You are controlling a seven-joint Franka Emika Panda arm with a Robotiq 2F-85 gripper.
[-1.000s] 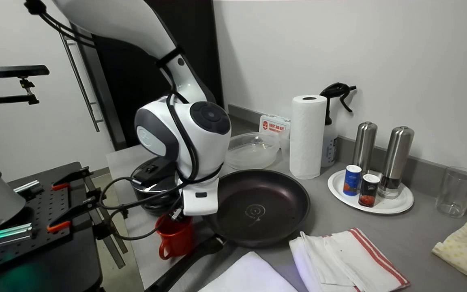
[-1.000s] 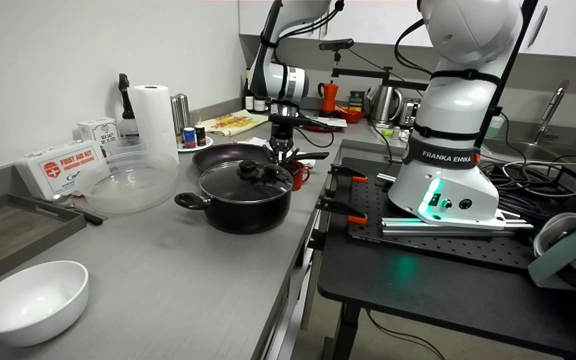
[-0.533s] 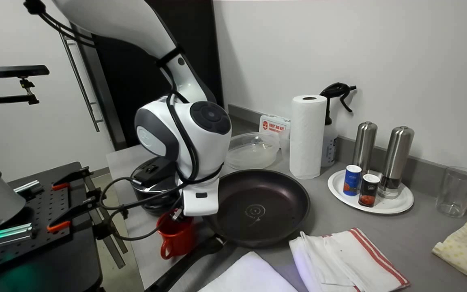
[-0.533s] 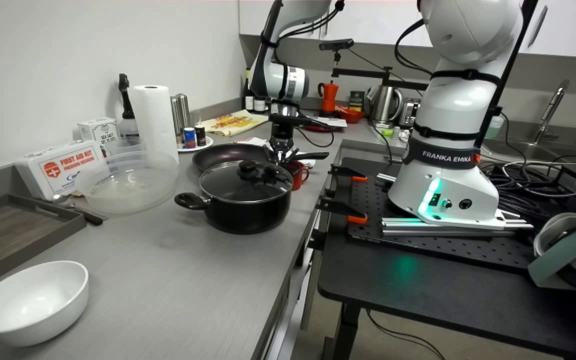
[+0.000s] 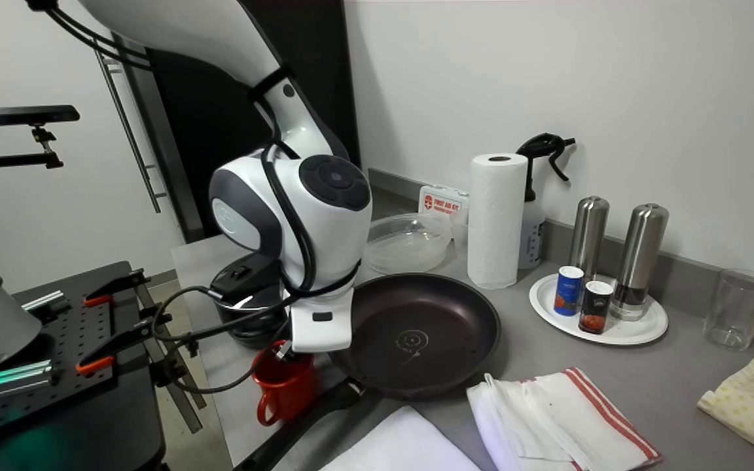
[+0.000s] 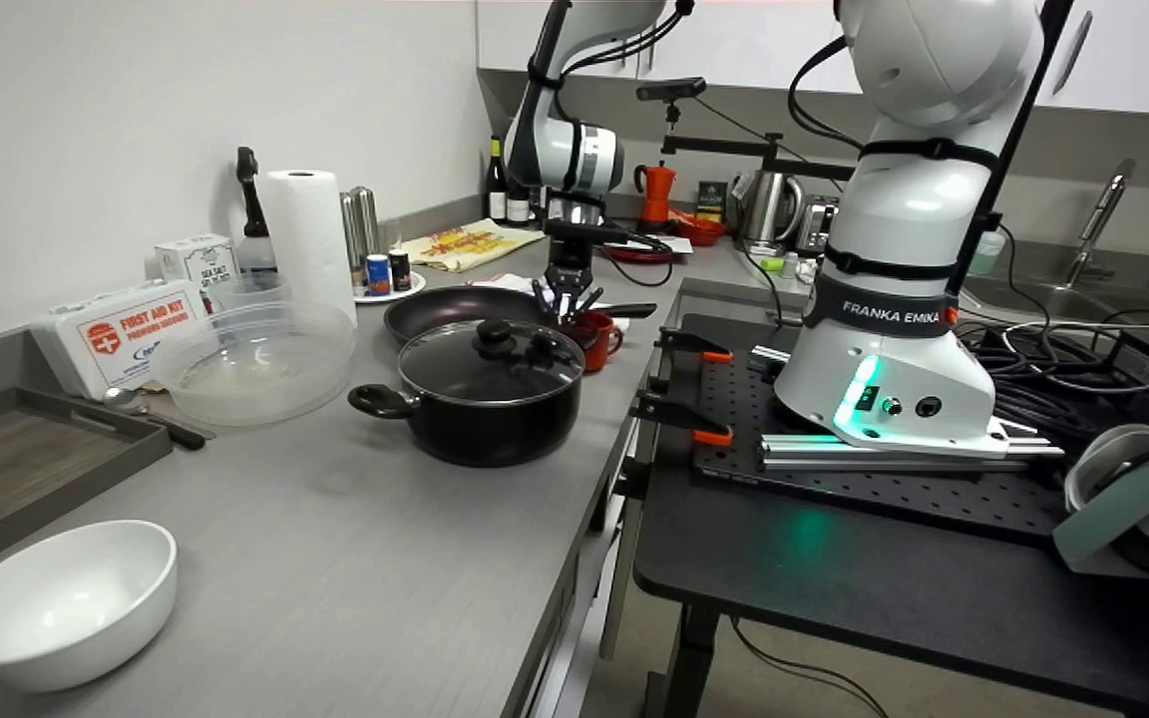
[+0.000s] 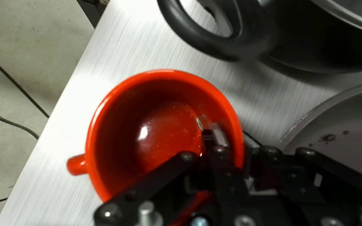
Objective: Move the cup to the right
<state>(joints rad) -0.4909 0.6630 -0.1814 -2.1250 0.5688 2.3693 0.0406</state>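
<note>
The cup, a small red mug (image 5: 290,392), stands upright on the counter between the pot and the pan handle in an exterior view. It is partly hidden behind the black pot in an exterior view (image 6: 596,344). The wrist view shows into the cup (image 7: 165,125); its handle points left and it looks empty. My gripper (image 7: 233,139) has one finger inside the cup and one outside, shut on the rim wall at the side away from the handle. The gripper (image 6: 567,309) points down in an exterior view. I cannot tell whether the cup touches the counter.
The lidded black pot (image 6: 495,429) is close to the cup. The black frying pan (image 5: 416,340) is beside it, with its handle (image 5: 311,418) in front. White towels (image 5: 547,418), a plate (image 5: 639,330) with shakers and mills, and a glass (image 5: 740,311) lie further along.
In the last half second the arm and the cup have shifted together a little, away from the pot and toward the pan handle. The other objects have not moved.
</note>
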